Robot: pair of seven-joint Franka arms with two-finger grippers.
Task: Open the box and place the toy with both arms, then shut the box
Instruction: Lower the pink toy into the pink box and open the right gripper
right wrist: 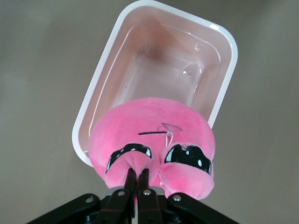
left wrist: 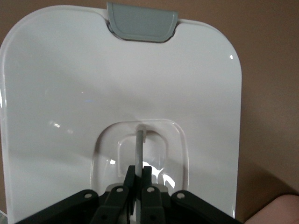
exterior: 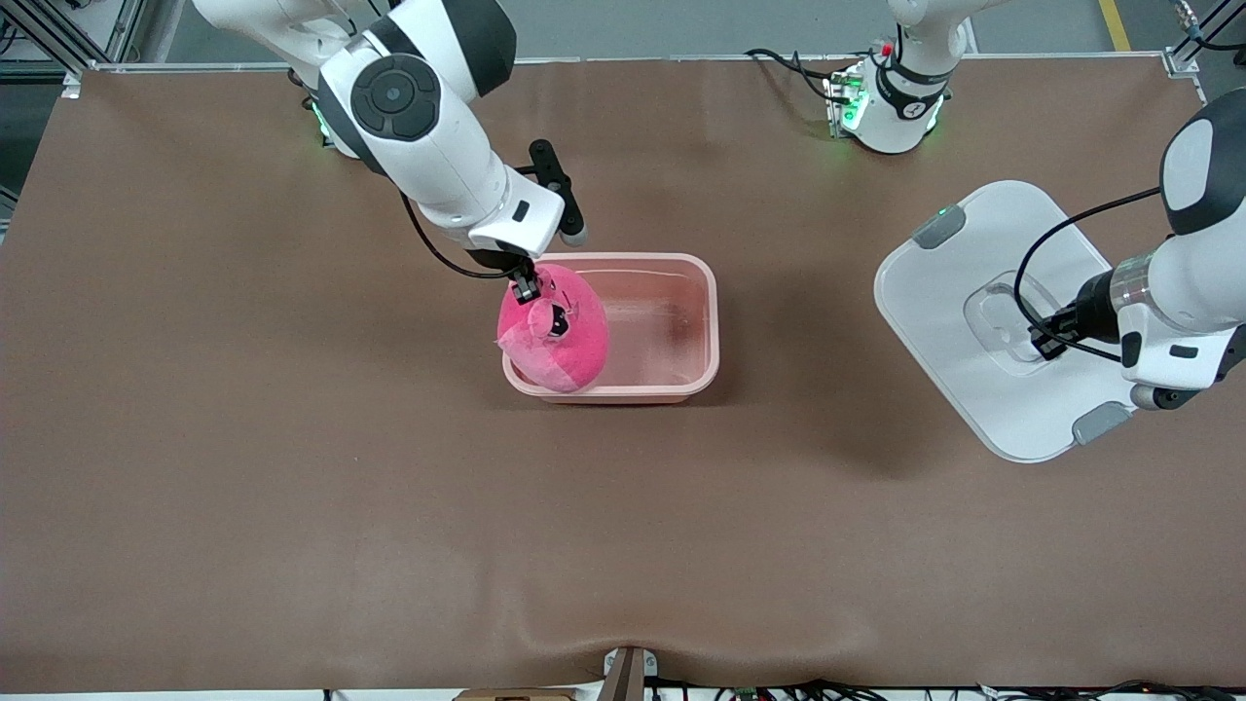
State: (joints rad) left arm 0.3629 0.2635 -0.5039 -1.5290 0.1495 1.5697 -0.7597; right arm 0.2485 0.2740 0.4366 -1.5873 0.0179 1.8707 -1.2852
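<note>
Now the placing step is in hand: the right gripper, just left of centre in the front view, is clenched on a small protrusion of the toy, and the pink plush hangs over the box at the end toward the right arm, its lower part seemingly past the rim. In the right wrist view the jaws pinch the nub by the toy's dark face marks, with the open tub below it and only partly covered by the plush. As I judge it, the next move calls for lowering the toy so it clears the wall and sits inside, then letting go.

At the right edge of the front view the left gripper is clamped on the clear handle in the recess of the lid, which is off the box and well apart from it, toward the left arm's end of the table; it is lifted clear of the surface. The left wrist view shows the jaws shut on the thin handle, a grey clip at the lid's edge. Closing is not yet done.

The table is covered in plain brown matting; metal framing and grey floor show along the top of the frame
</note>
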